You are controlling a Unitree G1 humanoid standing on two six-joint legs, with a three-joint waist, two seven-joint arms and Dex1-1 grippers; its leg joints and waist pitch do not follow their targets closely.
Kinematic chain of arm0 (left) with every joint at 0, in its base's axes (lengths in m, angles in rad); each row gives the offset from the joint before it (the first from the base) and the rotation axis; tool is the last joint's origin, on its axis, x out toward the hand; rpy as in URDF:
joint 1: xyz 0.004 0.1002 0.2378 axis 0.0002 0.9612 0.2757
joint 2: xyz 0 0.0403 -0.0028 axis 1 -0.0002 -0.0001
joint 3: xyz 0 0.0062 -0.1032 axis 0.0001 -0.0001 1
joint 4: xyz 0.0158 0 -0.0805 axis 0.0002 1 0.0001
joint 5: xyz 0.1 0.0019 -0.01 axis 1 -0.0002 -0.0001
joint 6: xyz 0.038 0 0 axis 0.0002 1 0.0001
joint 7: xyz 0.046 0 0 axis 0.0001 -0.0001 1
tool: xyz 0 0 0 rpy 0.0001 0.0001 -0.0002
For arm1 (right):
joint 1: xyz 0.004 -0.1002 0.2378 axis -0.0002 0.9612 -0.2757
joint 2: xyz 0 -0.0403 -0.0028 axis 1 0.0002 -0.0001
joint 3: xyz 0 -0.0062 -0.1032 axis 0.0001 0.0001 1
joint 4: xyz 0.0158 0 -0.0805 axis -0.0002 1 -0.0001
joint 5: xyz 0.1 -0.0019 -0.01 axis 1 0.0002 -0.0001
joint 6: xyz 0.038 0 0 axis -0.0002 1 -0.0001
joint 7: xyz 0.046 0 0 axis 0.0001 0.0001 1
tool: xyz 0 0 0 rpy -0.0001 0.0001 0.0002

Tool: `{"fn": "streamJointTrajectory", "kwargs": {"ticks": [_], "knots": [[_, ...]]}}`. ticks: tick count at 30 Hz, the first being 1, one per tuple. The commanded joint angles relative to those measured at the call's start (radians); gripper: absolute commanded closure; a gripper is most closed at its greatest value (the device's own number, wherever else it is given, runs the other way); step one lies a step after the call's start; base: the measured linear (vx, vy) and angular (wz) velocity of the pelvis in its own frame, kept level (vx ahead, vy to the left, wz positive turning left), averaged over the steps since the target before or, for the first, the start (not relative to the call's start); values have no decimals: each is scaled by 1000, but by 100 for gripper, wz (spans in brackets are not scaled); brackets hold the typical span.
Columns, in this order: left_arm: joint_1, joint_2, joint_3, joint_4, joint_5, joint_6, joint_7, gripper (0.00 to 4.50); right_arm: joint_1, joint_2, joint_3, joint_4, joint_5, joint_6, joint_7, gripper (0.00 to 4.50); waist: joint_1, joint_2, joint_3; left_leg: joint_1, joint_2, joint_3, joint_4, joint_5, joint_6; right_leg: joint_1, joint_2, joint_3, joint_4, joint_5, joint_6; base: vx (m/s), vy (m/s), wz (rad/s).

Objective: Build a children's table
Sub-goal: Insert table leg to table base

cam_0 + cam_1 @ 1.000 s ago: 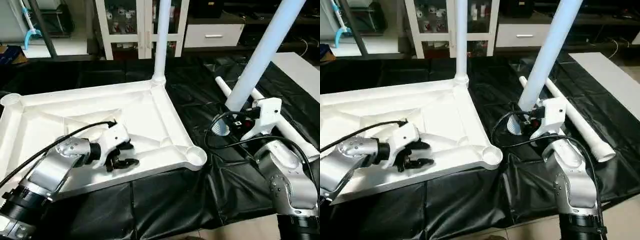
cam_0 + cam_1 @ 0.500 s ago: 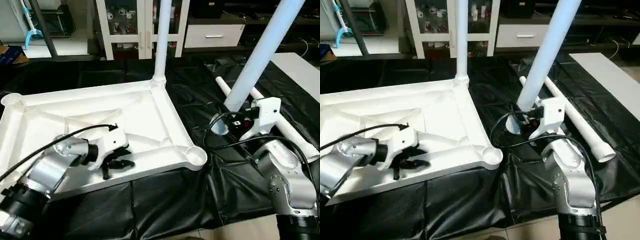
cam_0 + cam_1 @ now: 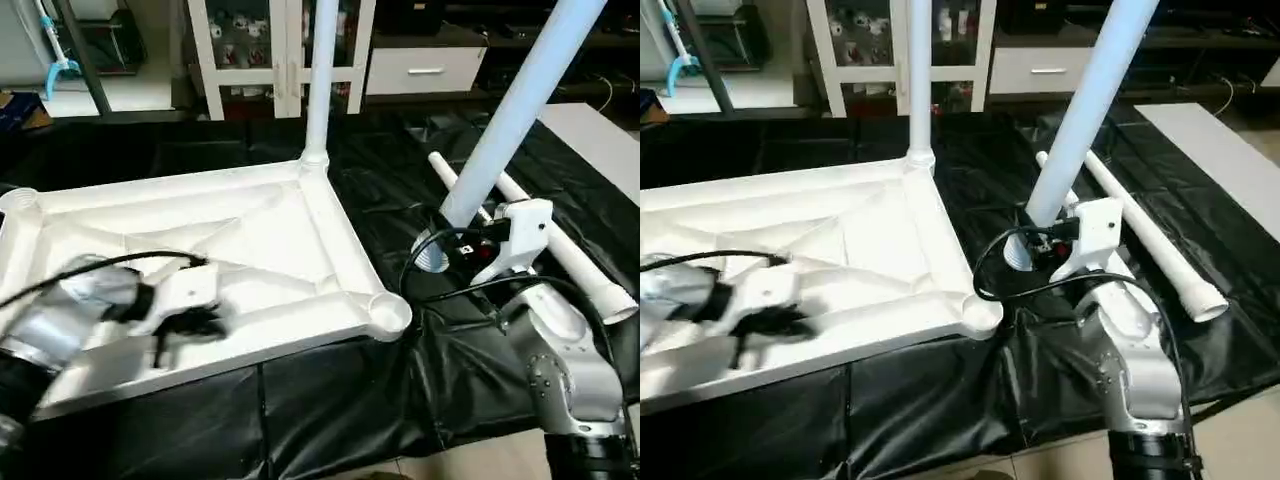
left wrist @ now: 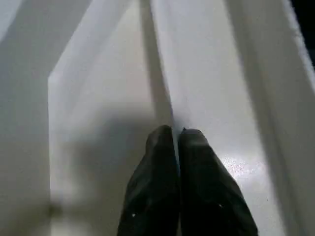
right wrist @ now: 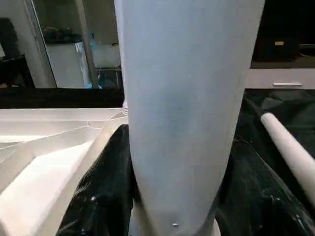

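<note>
The children's table top lies upside down on black cloth, ribs up. One white leg stands upright in its far right corner socket. The near right socket is empty. My left gripper hovers over the ribbed underside near the front rim, fingers pressed together with nothing between them; it is also in the left eye view. My right gripper is shut on a second leg, which slants up to the right, its lower end beside the top's right edge.
Two more white legs lie on the black cloth at the right. A white glass-door cabinet and a drawer unit stand behind. A white board lies at the far right.
My left gripper has shut and drawn back to the left along the top's front rim. My right gripper still holds the slanted leg in about the same place.
</note>
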Motion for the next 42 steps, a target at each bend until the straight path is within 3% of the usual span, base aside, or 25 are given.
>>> {"fn": "streamJointTrajectory", "kwargs": {"ticks": [1,3,4,5,6,9,12,13,14,16,22,26,27,29,33,34,36,37,39,40,42], "knots": [[-20,39,4,64,54,-37,-11,445,5,2,-8,-20,-4,-19,-12,264,3,30,-64,22,70,-29,-93,-198,-32,40,-78,42,-61,-36,-253,0,0,0],[-38,59,10,122,64,-68,-16,445,9,6,-7,-21,-5,-22,-16,264,4,29,-64,23,69,-28,-93,-200,-34,40,-79,43,-63,-46,-254,0,0,0],[-47,71,15,159,68,-91,-20,445,12,9,-6,-21,-6,-24,-18,264,4,38,-62,21,70,-30,-95,-207,-41,40,-82,43,-63,-54,-258,0,0,0],[-50,74,16,168,69,-96,-21,445,12,10,-6,-22,-7,-25,-18,264,4,37,-62,20,71,-31,-95,-209,-43,41,-83,43,-62,-56,-259,0,0,0],[-58,85,20,206,75,-123,-23,445,13,15,-5,-21,-9,-30,-24,264,7,52,-63,23,73,-33,-94,-211,-50,41,-86,43,-58,-48,-266,0,0,0],[-67,91,24,243,81,-153,-25,445,15,21,-5,-20,-11,-35,-29,264,4,48,-64,22,71,-30,-94,-210,-49,42,-84,42,-58,-15,-277,0,0,0],[-88,109,18,305,109,-211,-9,445,22,32,2,-23,-14,-47,-39,264,7,63,-69,21,71,-31,-91,-194,-43,46,-87,43,-56,12,-286,0,0,0],[-91,110,18,311,114,-222,-2,445,24,34,3,-24,-15,-48,-40,264,5,59,-69,21,71,-30,-90,-193,-41,46,-86,43,-58,17,-286,0,0,0],[-98,108,30,326,108,-235,12,445,28,37,5,-28,-15,-50,-43,264,7,63,-70,21,71,-31,-90,-191,-40,47,-86,42,-56,19,-288,0,0,0],[-106,87,83,343,35,-258,-30,445,34,43,9,-28,-17,-58,-48,264,8,67,-74,24,72,-30,-89,-201,-43,45,-87,42,-55,15,-294,0,0,0],[-114,84,122,336,-37,-265,-117,445,33,51,6,-18,-18,-72,-52,264,15,75,-76,27,72,-28,-89,-188,-51,42,-86,38,-48,77,-307,0,0,0],[-126,44,189,230,-165,-137,-176,445,22,57,8,-13,-9,-80,-47,264,30,76,-76,31,74,-24,-90,-194,-62,41,-87,37,-45,73,-313,0,0,0],[-126,44,189,230,-165,-137,-176,410,22,57,8,-13,-9,-80,-47,264,31,76,-76,32,73,-23,-89,-194,-62,39,-86,37,-46,75,-314,0,0,0],[-107,8,211,143,-225,-74,-160,400,11,61,17,-9,-5,-90,-37,264,40,85,-77,32,72,-23,-88,-204,-66,40,-86,36,-45,68,-313,0,0,0],[-88,-15,223,26,-264,9,-113,363,-15,62,14,-12,13,-77,-33,264,45,76,-74,25,72,-23,-87,-204,-52,48,-89,39,-48,26,-303,0,0,0],[-81,-30,231,-16,-276,60,-76,358,-29,62,7,-4,29,-64,-28,264,42,46,-72,21,71,-19,-87,-190,-37,50,-86,42,-55,12,-297,0,0,0],[-57,-59,239,-90,-287,127,-22,345,-52,60,1,16,54,-44,-11,264,47,52,-73,19,71,-20,-81,-157,-22,50,-90,45,-56,-55,-281,0,0,0],[-42,-78,239,-130,-300,161,5,345,-61,51,3,26,53,-40,-2,264,46,44,-71,18,72,-18,-82,-149,-15,48,-89,46,-62,-82,-272,0,0,0],[-15,-111,240,-205,-314,224,50,316,-75,35,3,32,56,-31,17,264,48,55,-73,18,72,-20,-81,-144,-17,45,-87,44,-59,-104,-262,0,0,0],[-3,-127,236,-237,-319,249,70,315,-81,28,0,34,62,-27,27,264,45,41,-73,17,74,-19,-83,-143,-17,46,-85,43,-59,-102,-261,0,0,0],[48,-202,210,-342,-336,354,168,294,-91,3,-15,51,77,-24,55,264,48,40,-72,15,75,-19,-81,-130,-4,47,-87,43,-61,-108,-257,0,0,0]]}}
